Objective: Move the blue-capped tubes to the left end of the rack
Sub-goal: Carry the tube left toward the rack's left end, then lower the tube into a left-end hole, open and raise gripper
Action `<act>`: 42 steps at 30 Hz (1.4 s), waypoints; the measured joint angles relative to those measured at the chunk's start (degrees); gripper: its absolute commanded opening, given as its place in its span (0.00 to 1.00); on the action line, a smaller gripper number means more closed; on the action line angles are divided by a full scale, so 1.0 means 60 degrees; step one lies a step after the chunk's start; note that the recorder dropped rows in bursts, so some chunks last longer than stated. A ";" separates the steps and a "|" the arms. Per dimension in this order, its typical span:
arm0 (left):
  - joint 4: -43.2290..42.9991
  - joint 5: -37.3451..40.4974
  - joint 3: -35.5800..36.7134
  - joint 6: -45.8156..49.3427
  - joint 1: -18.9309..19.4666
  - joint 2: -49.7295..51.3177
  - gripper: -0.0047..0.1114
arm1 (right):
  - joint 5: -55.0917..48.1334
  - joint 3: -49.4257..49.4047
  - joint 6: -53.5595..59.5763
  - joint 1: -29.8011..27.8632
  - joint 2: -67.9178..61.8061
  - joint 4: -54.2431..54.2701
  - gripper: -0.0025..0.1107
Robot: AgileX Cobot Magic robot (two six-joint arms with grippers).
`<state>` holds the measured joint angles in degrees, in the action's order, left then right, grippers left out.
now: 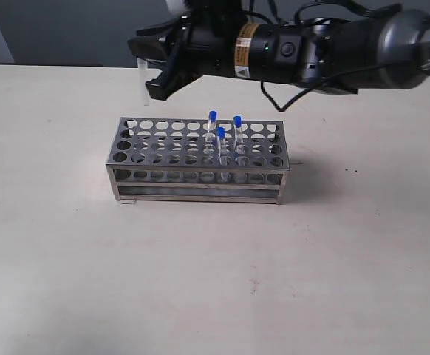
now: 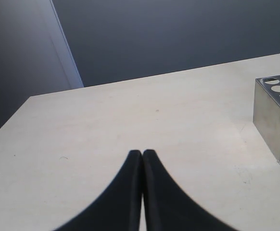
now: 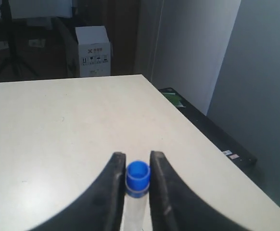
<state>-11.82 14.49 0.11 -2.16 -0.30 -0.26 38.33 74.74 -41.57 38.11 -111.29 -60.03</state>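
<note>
With your right gripper (image 3: 137,159) clenched on a blue-capped tube (image 3: 138,178) hanging over the nine o'clock end of the rack (image 1: 200,194), keep the tube upright, centre it over a free hole, then lower slowly.

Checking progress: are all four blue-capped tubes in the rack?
No, three tubes stand in the rack; the right tool holds the fourth tube.

— Where does the rack (image 1: 156,144) stand?
— In the middle of the surface (image 1: 200,281), long side toward the exterior camera.
— What's in it?
— Three tubes (image 1: 220,148), close together in its right half: two in rear rows, one just before them.
— Anything else?
— A fourth tube (image 1: 140,85), between the right end effector (image 3: 137,161) fingers, above and behind the rack's left part.
</note>
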 measured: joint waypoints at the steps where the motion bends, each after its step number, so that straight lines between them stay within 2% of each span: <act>1: 0.0000 0.0000 0.0000 0.0000 0.0000 0.0000 0.04 | -0.0021 0.0232 -0.0047 0.0051 -0.0248 0.0000 0.02; 17: 0.0000 0.0000 0.0000 0.0000 0.0000 0.0000 0.04 | -0.0801 0.2392 -0.0385 0.0582 -0.2521 0.0000 0.02; 38: 0.0000 0.0000 0.0000 0.0000 0.0000 0.0000 0.04 | -0.1094 0.2689 -0.0899 0.0594 -0.3273 0.0000 0.02; 39: 0.0000 0.0000 0.0000 0.0000 0.0000 0.0000 0.04 | -0.1094 0.2689 -0.0919 0.0594 -0.3293 0.0000 0.02; 42: 0.0000 0.0000 0.0000 0.0000 0.0000 0.0000 0.04 | -0.1094 0.2689 -0.1054 0.0603 -0.3373 0.0000 0.12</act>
<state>-11.82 14.49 0.11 -2.16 -0.30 -0.26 31.77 90.87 -47.89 41.73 -131.53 -60.03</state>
